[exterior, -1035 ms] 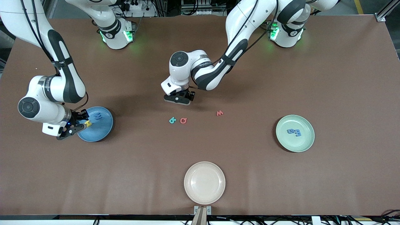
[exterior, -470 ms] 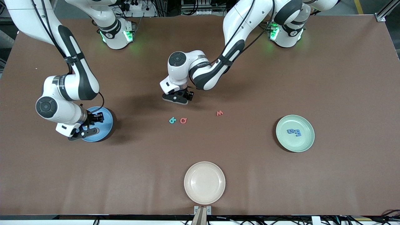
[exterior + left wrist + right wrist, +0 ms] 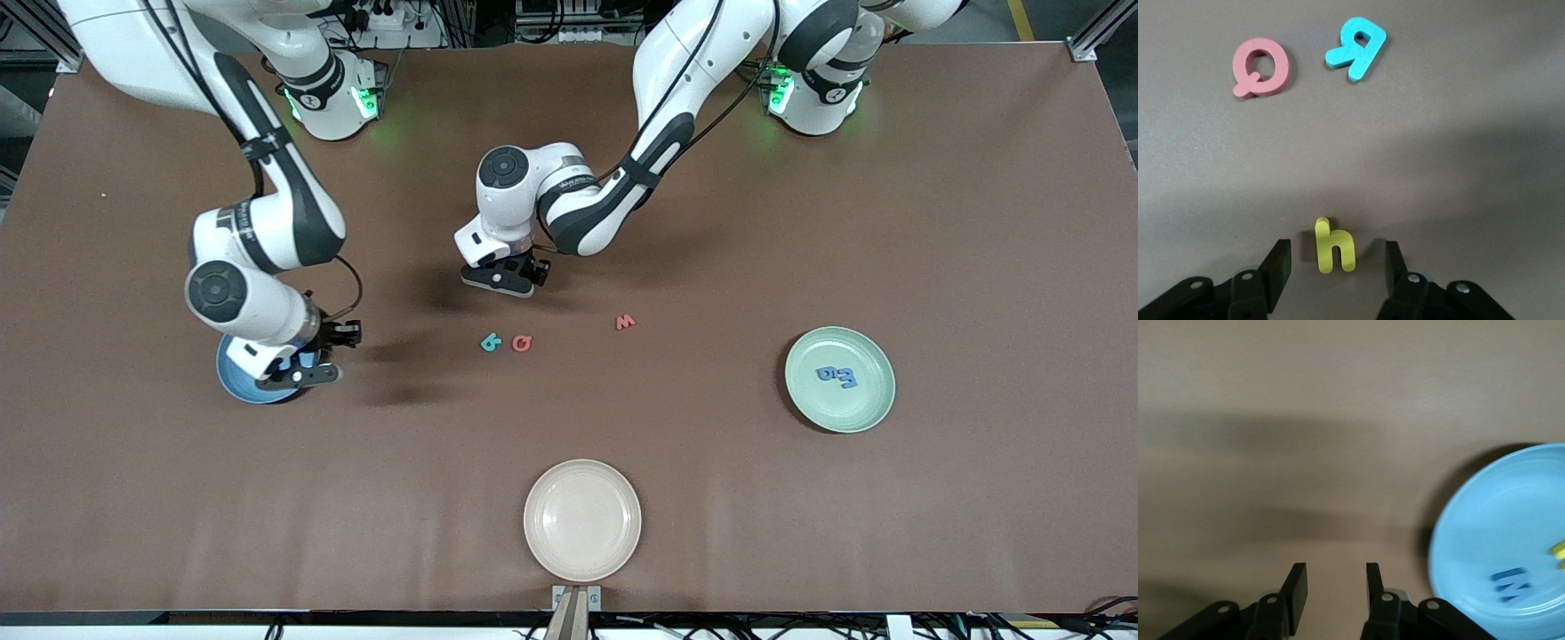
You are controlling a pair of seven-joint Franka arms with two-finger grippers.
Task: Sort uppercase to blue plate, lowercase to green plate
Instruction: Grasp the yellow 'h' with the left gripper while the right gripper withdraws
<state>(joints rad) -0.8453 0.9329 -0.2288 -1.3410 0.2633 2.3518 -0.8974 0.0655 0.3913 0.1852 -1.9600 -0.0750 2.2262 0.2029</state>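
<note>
- Hovering low over the table, the left gripper (image 3: 1335, 267) has its fingers spread, the yellow h (image 3: 1333, 246) lying flat between them, untouched.
- Red Q (image 3: 1261, 66) and teal R (image 3: 1357, 48) lie near, ahead of it.
- The right gripper (image 3: 1333, 590), fingers parted and empty, hangs just beside the blue plate (image 3: 1471, 540), which holds the blue M (image 3: 1511, 583).

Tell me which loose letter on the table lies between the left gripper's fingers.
The yellow h: it lies between the open left gripper; the red Q and teal letter lie clear of it.
</note>
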